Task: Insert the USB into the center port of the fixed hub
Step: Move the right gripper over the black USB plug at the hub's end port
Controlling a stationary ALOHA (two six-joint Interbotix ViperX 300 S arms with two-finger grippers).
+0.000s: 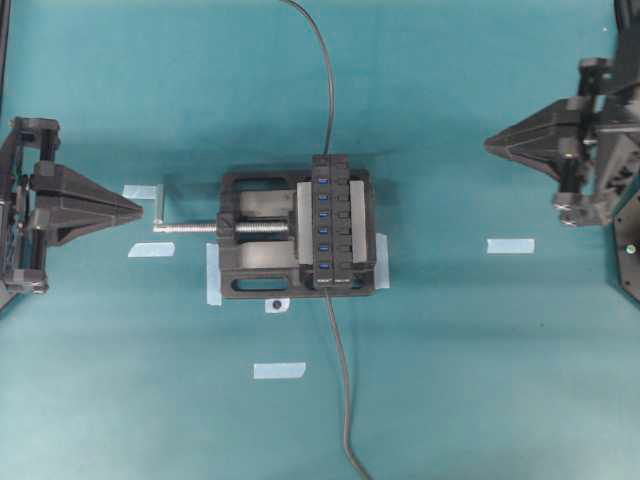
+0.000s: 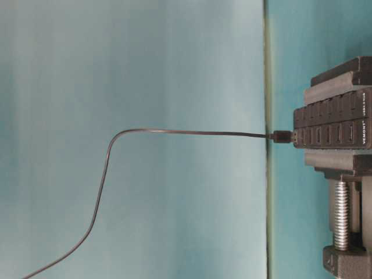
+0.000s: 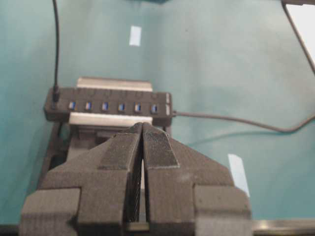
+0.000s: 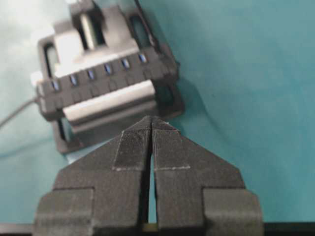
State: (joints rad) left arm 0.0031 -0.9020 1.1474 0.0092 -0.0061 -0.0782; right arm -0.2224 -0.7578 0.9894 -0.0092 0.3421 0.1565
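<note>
USB [image 2: 283, 136] is seen standing upright in an end slot of the fixed hub [image 1: 335, 225], not the center port [image 1: 324, 214]. It lies between the left claw [image 1: 140, 208] and right claw [image 1: 488, 144], both pinched closed and empty, with the right judged slightly nearer.

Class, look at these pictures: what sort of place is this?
Probably a robotics lab test bench: a teal table marked with tape strips, a hub clamped in a vise, two robot claws.

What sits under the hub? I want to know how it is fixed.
The hub lies on top of a black vise, clamped between its grey jaws, with the silver screw handle sticking out sideways. The hub's underside and the contact below are hidden.
</note>
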